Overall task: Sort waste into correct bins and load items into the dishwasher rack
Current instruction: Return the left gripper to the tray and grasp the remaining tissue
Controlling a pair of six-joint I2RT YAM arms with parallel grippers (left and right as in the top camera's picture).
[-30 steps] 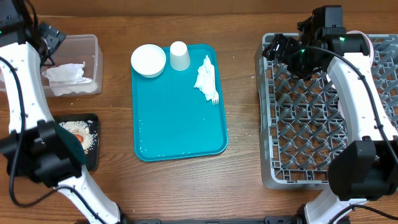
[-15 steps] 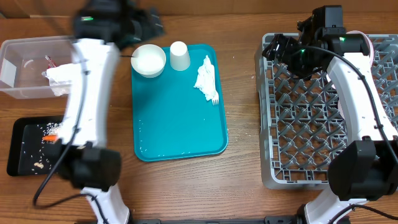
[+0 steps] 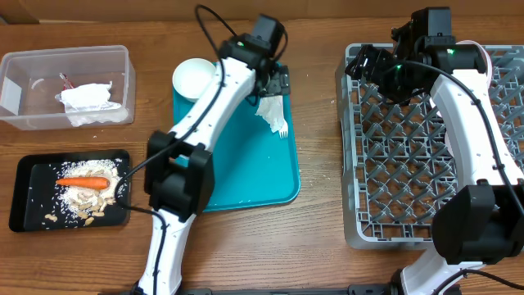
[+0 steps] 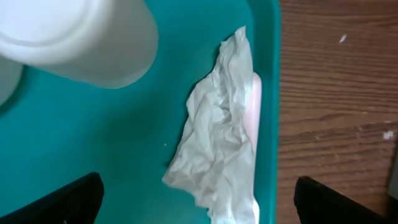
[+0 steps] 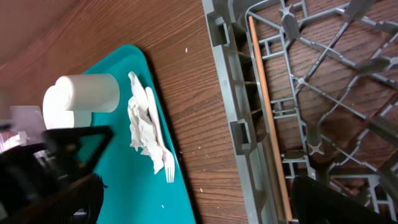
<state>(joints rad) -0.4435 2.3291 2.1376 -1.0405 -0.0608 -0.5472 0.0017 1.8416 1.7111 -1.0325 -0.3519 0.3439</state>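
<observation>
On the teal tray (image 3: 246, 176) lie a crumpled white napkin (image 3: 269, 106) and, under it, a white fork (image 3: 282, 128). My left gripper (image 3: 277, 82) hangs open just above them. Its wrist view shows the napkin (image 4: 217, 143) between wide-apart fingertips (image 4: 74, 199), the fork (image 4: 254, 106) under the paper and the white cup (image 4: 81, 37) beside it. A white bowl (image 3: 195, 78) sits at the tray's back left. My right gripper (image 3: 366, 62) is open and empty over the back left corner of the grey dishwasher rack (image 3: 434, 164). The arm hides the cup overhead.
A clear tub (image 3: 65, 61) at the far left holds a white napkin (image 3: 86, 98). In front of it a black tray (image 3: 33, 217) holds a carrot (image 3: 82, 183) and beige scraps. A thin tan stick (image 5: 267, 106) lies along the rack's left inner edge.
My left arm has swung from the bins on the left across to the tray's back right corner, above the napkin. The right arm has not moved.
</observation>
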